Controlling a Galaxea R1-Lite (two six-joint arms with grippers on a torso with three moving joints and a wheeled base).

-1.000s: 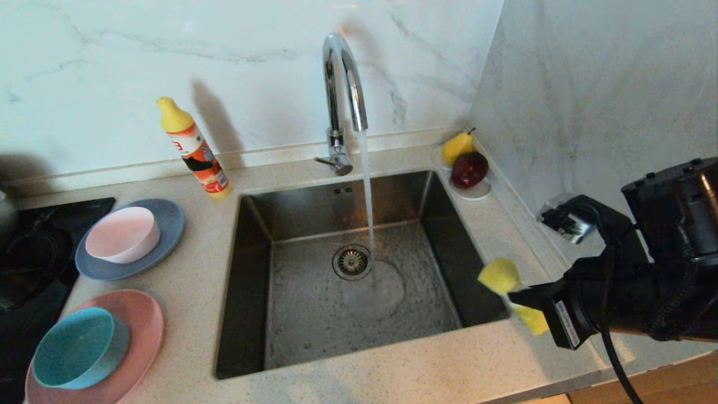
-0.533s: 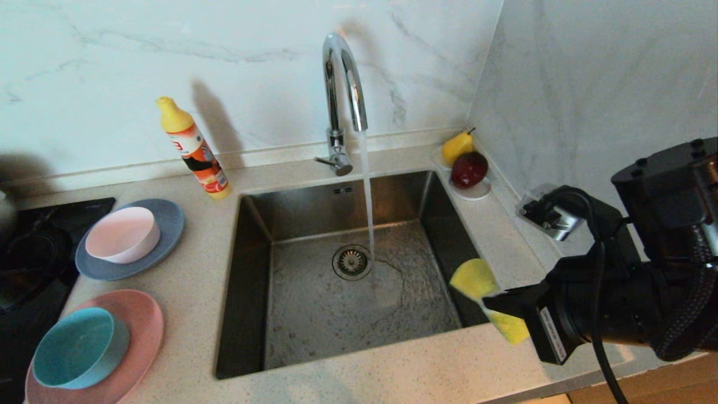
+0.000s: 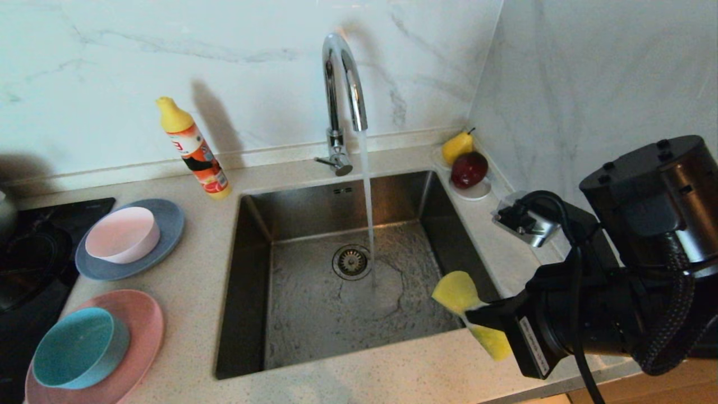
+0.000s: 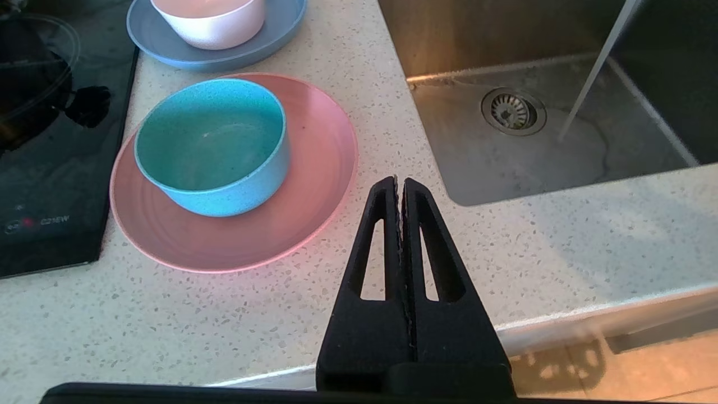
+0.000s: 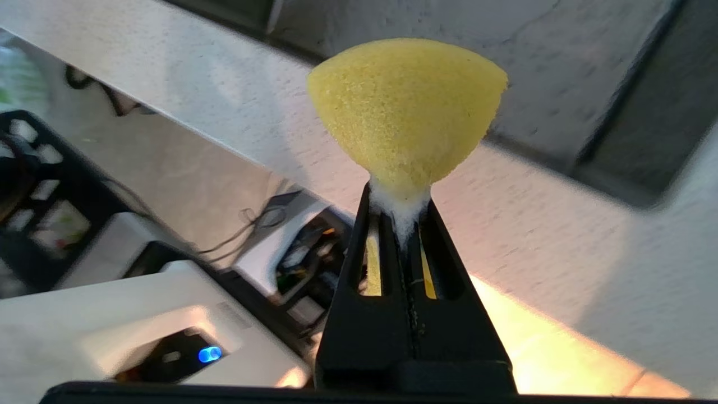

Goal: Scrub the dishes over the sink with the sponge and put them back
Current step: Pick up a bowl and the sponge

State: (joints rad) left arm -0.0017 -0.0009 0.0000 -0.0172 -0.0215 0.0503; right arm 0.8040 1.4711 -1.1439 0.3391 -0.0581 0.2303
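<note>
The right tool [image 3: 474,314] pinches the sponge [image 3: 455,292] tight at the sink's [image 3: 247,280] front right corner. The left tool [image 4: 399,188], closed and empty, hangs over the worktop's [image 4: 224,325] front edge.

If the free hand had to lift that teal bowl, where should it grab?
Probably the teal bowl by its rim, from straight above, one finger inside and one outside. It sits upright and open on the pink plate, and its wall looks too wide to span. The left hand is shut, so it must open first.
</note>
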